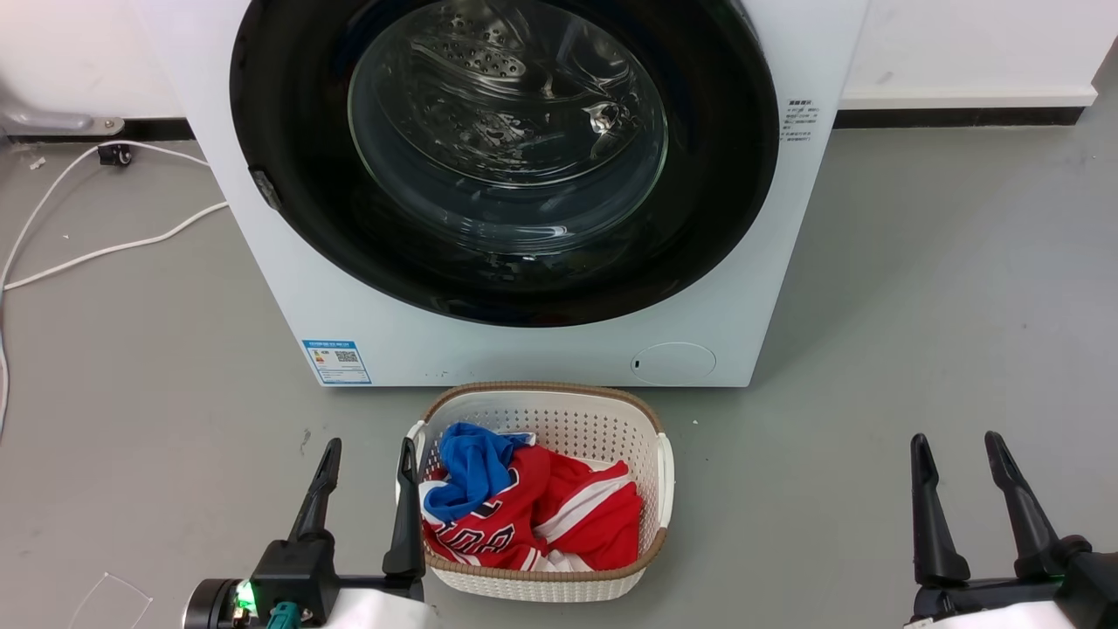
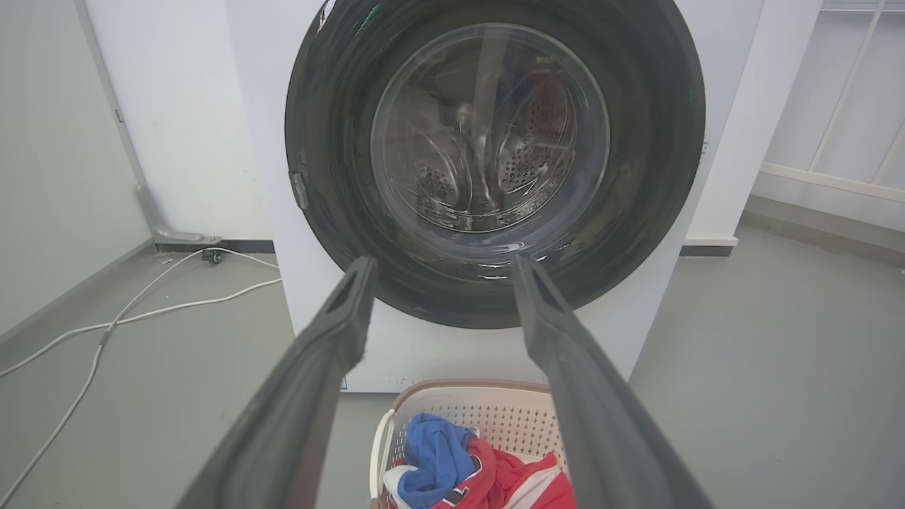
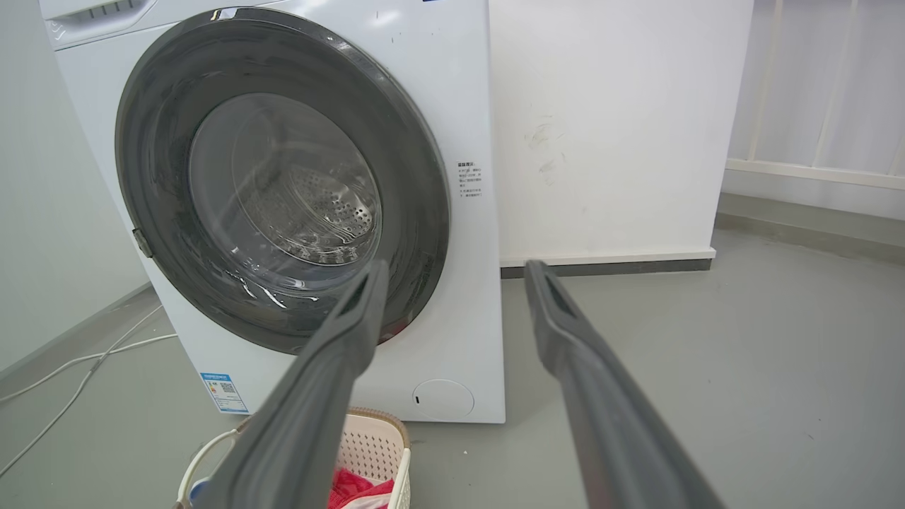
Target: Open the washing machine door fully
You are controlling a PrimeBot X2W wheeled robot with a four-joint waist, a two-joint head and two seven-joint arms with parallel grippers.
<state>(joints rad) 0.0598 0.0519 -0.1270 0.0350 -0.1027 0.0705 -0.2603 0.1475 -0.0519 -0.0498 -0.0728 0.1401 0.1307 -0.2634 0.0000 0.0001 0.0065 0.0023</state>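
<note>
With the washing machine door [image 1: 507, 148], upper centre of frame, seemingly shut and the left gripper [image 1: 369, 447] and right gripper [image 1: 955, 441] wide and empty at the lower corners, the approach looks unstarted; next, probably reach the grey tab [image 1: 265, 188] on its left rim.

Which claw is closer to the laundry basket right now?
Left. The left claw sits right beside the left rim of the laundry basket, one finger nearly against it. The right claw is well off to the basket's right, with grey floor between.
</note>
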